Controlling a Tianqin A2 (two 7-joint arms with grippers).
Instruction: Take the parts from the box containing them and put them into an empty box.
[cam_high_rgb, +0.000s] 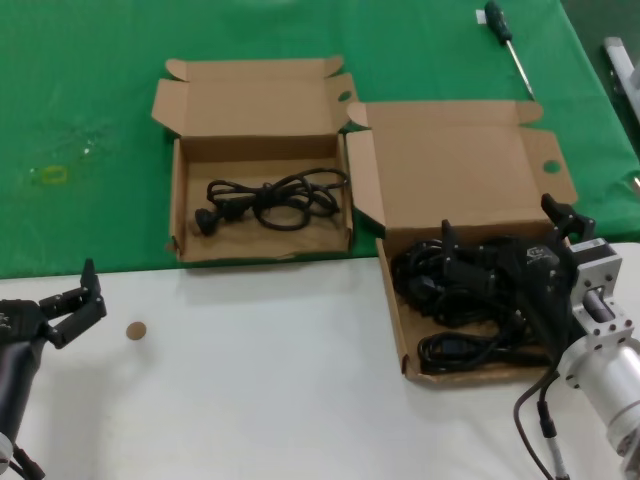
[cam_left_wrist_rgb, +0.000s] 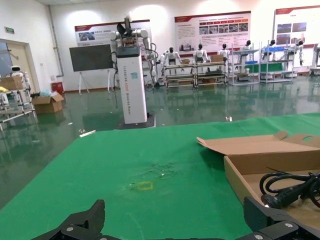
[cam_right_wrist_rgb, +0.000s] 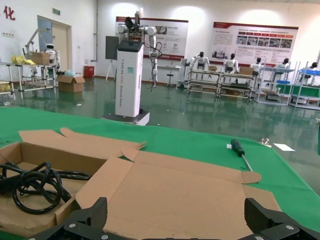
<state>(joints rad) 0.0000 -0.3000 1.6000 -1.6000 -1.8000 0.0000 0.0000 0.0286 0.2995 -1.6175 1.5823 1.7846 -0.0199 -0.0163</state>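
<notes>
The wider cardboard box (cam_high_rgb: 395, 300) lies at the right with its lid (cam_right_wrist_rgb: 190, 195) folded back, and a tangled pile of black power cords (cam_high_rgb: 470, 290) fills its tray. My right gripper (cam_high_rgb: 498, 216) hangs open just over that pile, fingers (cam_right_wrist_rgb: 92, 217) spread wide and holding nothing. To the left, the narrower box (cam_high_rgb: 178, 200) holds one coiled cord (cam_high_rgb: 270, 198), also seen as a cord (cam_left_wrist_rgb: 290, 187) in the left wrist view and a cord (cam_right_wrist_rgb: 32, 187) in the right wrist view. My left gripper (cam_high_rgb: 78, 305) is open and empty over the white table at the near left.
A green-handled screwdriver (cam_high_rgb: 505, 40) lies on the green cloth (cam_high_rgb: 80, 120) at the far right, behind the wider box. A small brown disc (cam_high_rgb: 136, 330) sits on the white table (cam_high_rgb: 250, 400) near my left gripper. The two boxes nearly touch at their lids.
</notes>
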